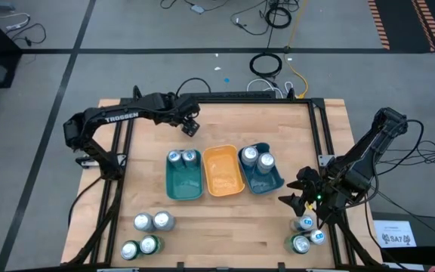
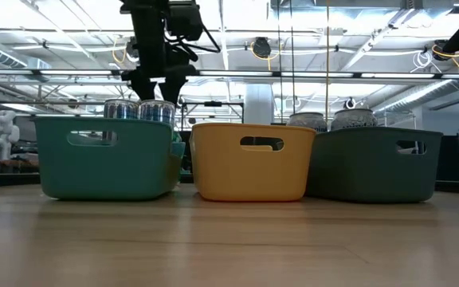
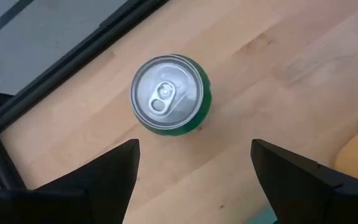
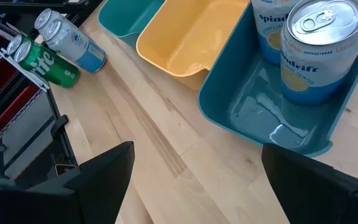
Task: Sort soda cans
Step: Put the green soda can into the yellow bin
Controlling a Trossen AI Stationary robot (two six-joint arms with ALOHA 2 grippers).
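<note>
Pale wooden table (image 1: 225, 227) with smooth, faintly grained boards, green metal can (image 3: 169, 93) with shiny brushed silver top, smooth plastic trays in teal (image 1: 183, 181), yellow (image 1: 223, 172) and glossy blue (image 4: 278, 118), matt black gripper fingers (image 3: 98, 180), dark metal table frame (image 1: 322, 128)

Robotics lab or industrial test hall. Wooden table (image 1: 225, 227) stands on a grey concrete floor (image 1: 127, 75) marked with dark lines; loose cables (image 1: 266, 64) lie coiled on the floor just beyond the table's far edge. Beyond the table, the low view shows a high open ceiling (image 2: 333, 48) with exposed beams, pipes and strip lights. A white humanoid-like figure (image 2: 2, 131) stands far off to one side of the table.
</note>
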